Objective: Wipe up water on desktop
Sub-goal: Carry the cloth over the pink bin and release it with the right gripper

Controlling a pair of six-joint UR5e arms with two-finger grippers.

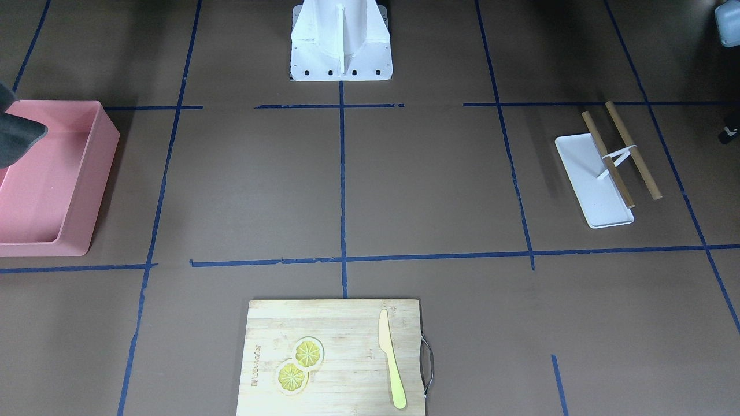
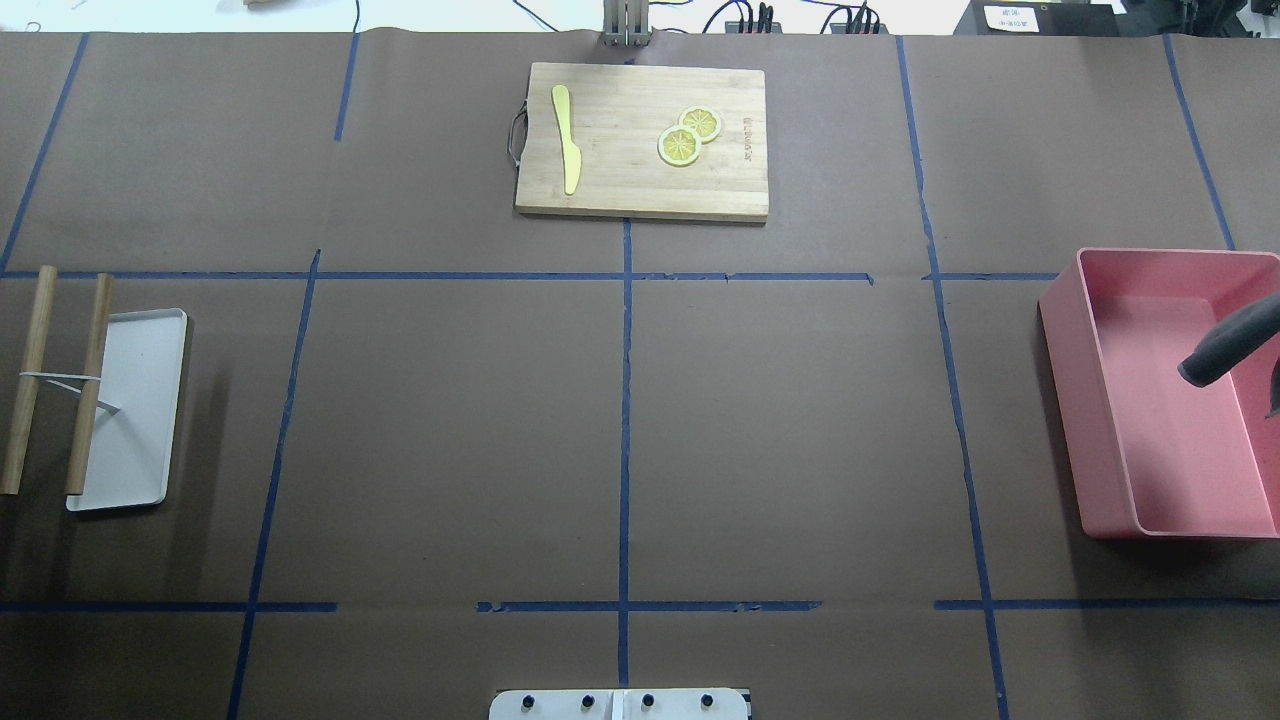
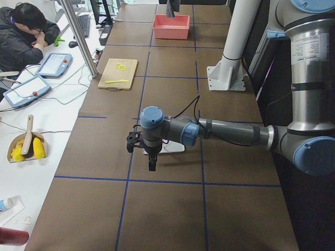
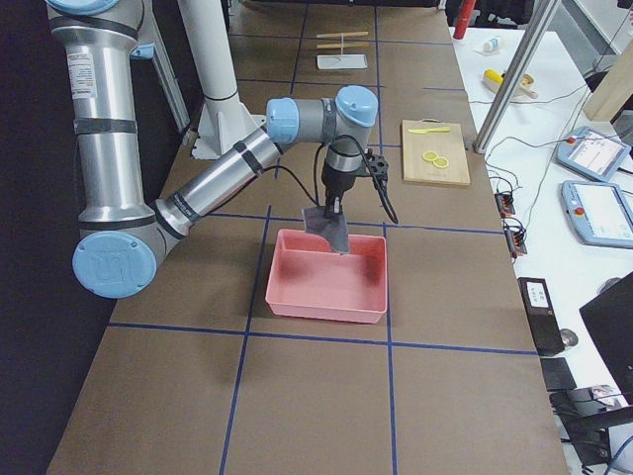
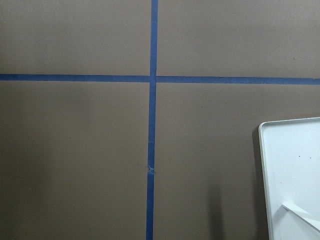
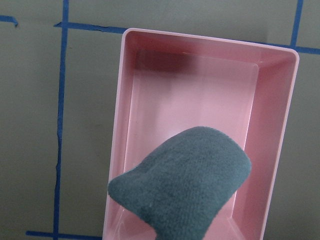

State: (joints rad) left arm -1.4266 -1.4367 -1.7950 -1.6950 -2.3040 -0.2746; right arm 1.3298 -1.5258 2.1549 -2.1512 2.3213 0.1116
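Observation:
The desktop point(image 2: 450, 430) is dark brown with a grid of blue tape lines. I can make out no water on it in any view. A grey cloth point(image 6: 185, 185) hangs over the inside of a pink bin point(image 2: 1075, 400) at the table's right end. In the exterior right view the cloth point(image 4: 331, 230) dangles from my right gripper point(image 4: 334, 206); it is shut on the cloth. My left gripper point(image 3: 152, 159) points down above the table near a white tray point(image 5: 295, 175); its state cannot be told.
The white tray point(image 2: 130, 410) carries a small stand with two wooden rods point(image 2: 30, 380) at the left end. A bamboo cutting board point(image 2: 640, 185) with a yellow knife point(image 2: 567, 135) and lemon slices point(image 2: 680, 146) lies at the far middle. A person point(image 3: 26, 36) sits beyond the far edge.

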